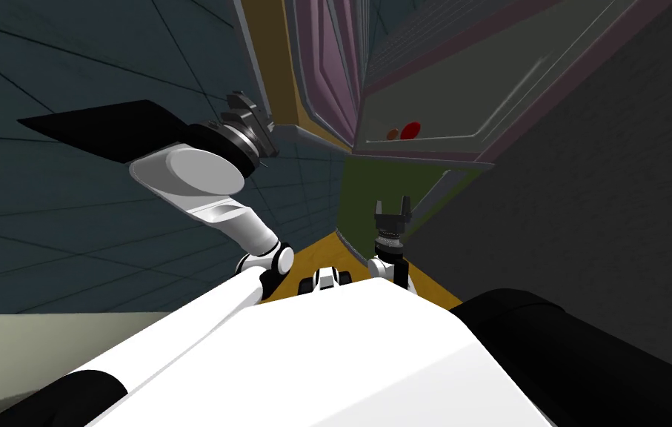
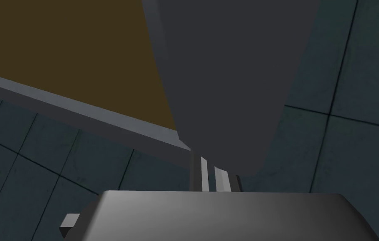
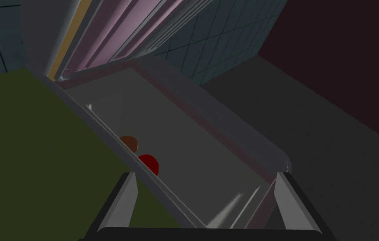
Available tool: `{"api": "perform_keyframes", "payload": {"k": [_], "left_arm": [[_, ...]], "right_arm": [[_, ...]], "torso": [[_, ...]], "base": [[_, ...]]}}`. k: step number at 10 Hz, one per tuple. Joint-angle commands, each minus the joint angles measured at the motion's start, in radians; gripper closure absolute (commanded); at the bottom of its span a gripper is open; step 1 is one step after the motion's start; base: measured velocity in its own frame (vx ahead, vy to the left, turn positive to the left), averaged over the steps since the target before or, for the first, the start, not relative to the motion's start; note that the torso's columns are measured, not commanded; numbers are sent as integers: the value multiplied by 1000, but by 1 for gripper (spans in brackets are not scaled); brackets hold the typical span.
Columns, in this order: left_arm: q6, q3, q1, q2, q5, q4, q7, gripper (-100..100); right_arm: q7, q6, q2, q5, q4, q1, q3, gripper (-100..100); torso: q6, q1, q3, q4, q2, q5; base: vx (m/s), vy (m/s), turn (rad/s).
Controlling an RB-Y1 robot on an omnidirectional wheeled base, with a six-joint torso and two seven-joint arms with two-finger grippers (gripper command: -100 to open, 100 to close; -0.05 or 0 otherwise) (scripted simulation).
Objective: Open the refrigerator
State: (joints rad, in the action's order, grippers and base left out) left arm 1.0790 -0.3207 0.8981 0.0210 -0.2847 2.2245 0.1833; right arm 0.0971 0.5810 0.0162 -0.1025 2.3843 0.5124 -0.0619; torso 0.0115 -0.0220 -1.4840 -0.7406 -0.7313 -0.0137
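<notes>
The refrigerator's upper door (image 1: pixel 327 67) stands swung open, pink-lined inside with an olive-brown outer face (image 2: pixel 59 54). My left gripper (image 1: pixel 256 130) is raised at the door's outer edge. Its fingers (image 2: pixel 222 178) stand close together, and their tips run into the lower end of a dark grey handle (image 2: pixel 226 83). Inside, the open compartment (image 1: pixel 438 96) holds a red ball (image 3: pixel 148 163) and an orange one (image 3: pixel 129 143). My right gripper (image 1: pixel 393 206) hangs low and open before the compartment (image 3: pixel 192 138), holding nothing.
A green panel (image 1: pixel 371 200) sits below the open compartment, close ahead of my right gripper. A dark grey wall (image 1: pixel 586 222) runs along the right. Teal tiles (image 1: pixel 67 222) spread on the left, and a yellow strip (image 1: pixel 327 248) lies near my base.
</notes>
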Motion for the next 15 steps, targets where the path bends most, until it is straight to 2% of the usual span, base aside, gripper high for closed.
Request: {"api": "perform_keyframes", "payload": {"k": [1,2,3,6,11,12,13,15], "left_arm": [[-3,18,26,2,-29,-7,-8,100],[-3,24,28,3,-51,-6,-12,100],[39,2,51,-3,-23,-12,-28,-100],[73,-14,106,-11,-12,-24,-50,-100],[131,-41,198,-26,6,-44,-87,-100],[136,-40,184,-25,7,-51,-84,-100],[141,-42,187,-26,9,-51,-86,0],[141,-43,185,-27,9,-52,-86,0]], "right_arm": [[0,0,0,0,0,0,0,0],[0,0,0,0,0,0,0,0],[0,0,0,0,0,0,0,0],[0,0,-1,0,0,0,0,0],[0,0,0,0,0,0,0,0],[0,0,0,0,0,0,0,0],[0,0,0,0,0,0,0,0],[0,0,0,0,0,0,0,0]], "torso": [[2,0,-2,-2,1,-2],[-1,-3,0,-2,-1,-1],[0,-3,0,-4,-2,-2],[-2,-4,9,-7,-14,-1],[-9,19,3,-1,-4,11],[-8,18,5,-4,-7,10],[-9,16,9,-2,-10,10],[-10,18,9,1,-9,12]], "base": [[121,247,-68],[143,234,-68],[72,152,67],[-12,6,59],[14,14,25],[11,18,15],[7,10,9],[1,3,3]]}}
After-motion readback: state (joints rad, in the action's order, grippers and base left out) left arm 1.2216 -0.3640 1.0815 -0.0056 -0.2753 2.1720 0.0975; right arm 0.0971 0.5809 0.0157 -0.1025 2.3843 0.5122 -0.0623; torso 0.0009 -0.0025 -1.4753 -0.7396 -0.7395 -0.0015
